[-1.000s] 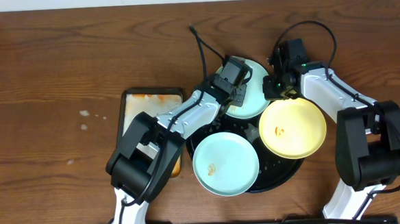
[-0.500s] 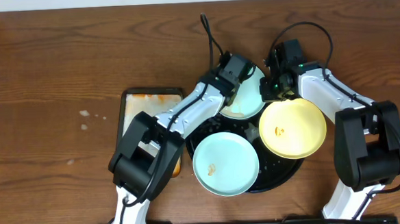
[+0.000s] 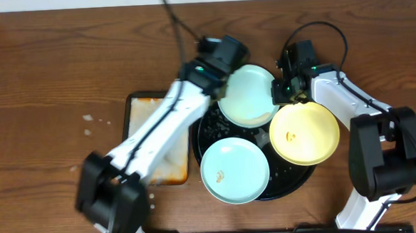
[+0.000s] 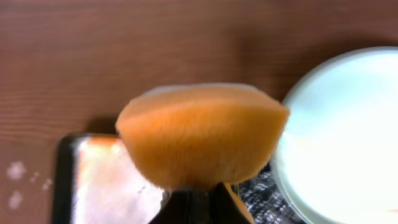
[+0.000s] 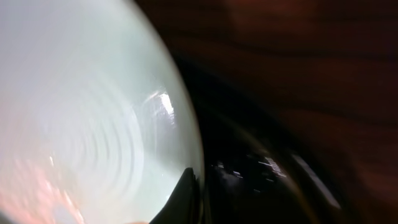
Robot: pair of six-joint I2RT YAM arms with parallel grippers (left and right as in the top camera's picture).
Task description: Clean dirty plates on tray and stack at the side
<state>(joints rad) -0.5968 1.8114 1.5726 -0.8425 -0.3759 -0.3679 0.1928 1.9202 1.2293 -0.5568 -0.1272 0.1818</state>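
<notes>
Left jaws pinch orange sponge (image 4: 202, 134) over table (image 3: 48, 68) toward far edge, beside far mint plate (image 3: 248, 94). Right jaws clamp that plate's right rim. Tray (image 3: 207, 127), toward near edge, also carries near mint plate (image 3: 234, 171), yellow plate (image 3: 304, 133).

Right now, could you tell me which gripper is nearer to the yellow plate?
Right. The right gripper is just beyond the yellow plate, gripping the upper mint plate; the left gripper, holding the orange sponge, is farther off to the left.
</notes>
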